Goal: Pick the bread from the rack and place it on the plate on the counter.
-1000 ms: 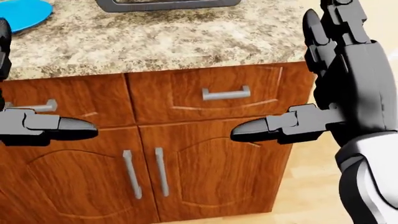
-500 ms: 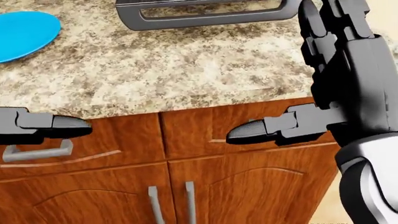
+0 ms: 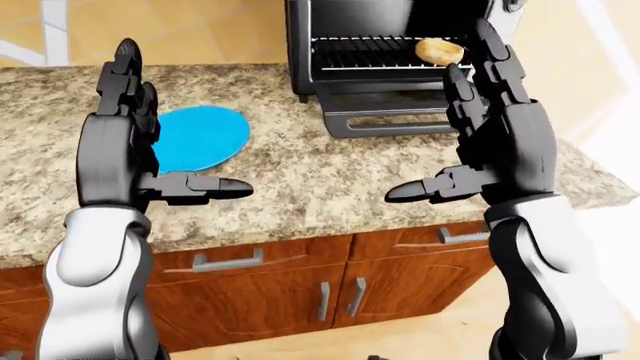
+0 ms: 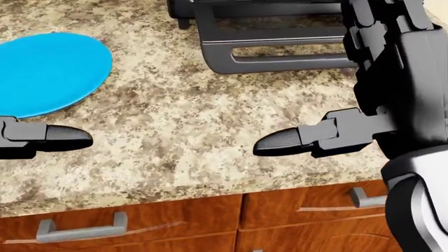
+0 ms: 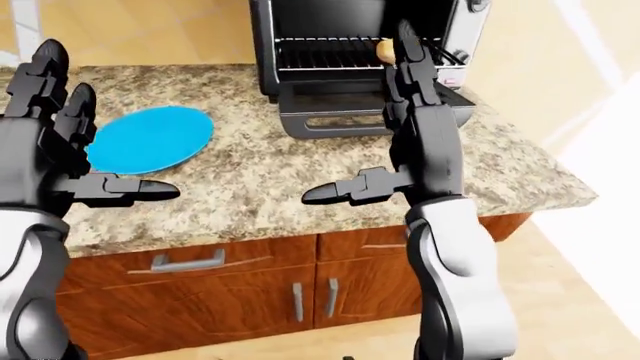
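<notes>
The bread (image 3: 439, 50), a small tan roll, lies on the wire rack (image 3: 365, 52) inside the open toaster oven (image 5: 300, 22) at the top of the left-eye view. The round blue plate (image 3: 205, 135) lies on the granite counter (image 3: 300, 172) to the oven's left. It also shows in the head view (image 4: 49, 71). My left hand (image 3: 175, 131) is open, upright, over the counter just left of the plate. My right hand (image 3: 445, 120) is open, upright, below and in line with the bread, which one of its fingers partly hides in the right-eye view. Both hands are empty.
The oven's dark door (image 4: 280, 50) is folded down onto the counter. Wooden drawers and cabinet doors with metal handles (image 3: 228, 259) run under the counter. The counter ends at the right (image 5: 560, 180), with light floor beyond.
The head view has shifted up: the cabinet fronts slid down, and the counter, the plate and the oven door came in. Both hands stay open, in the same pose.
</notes>
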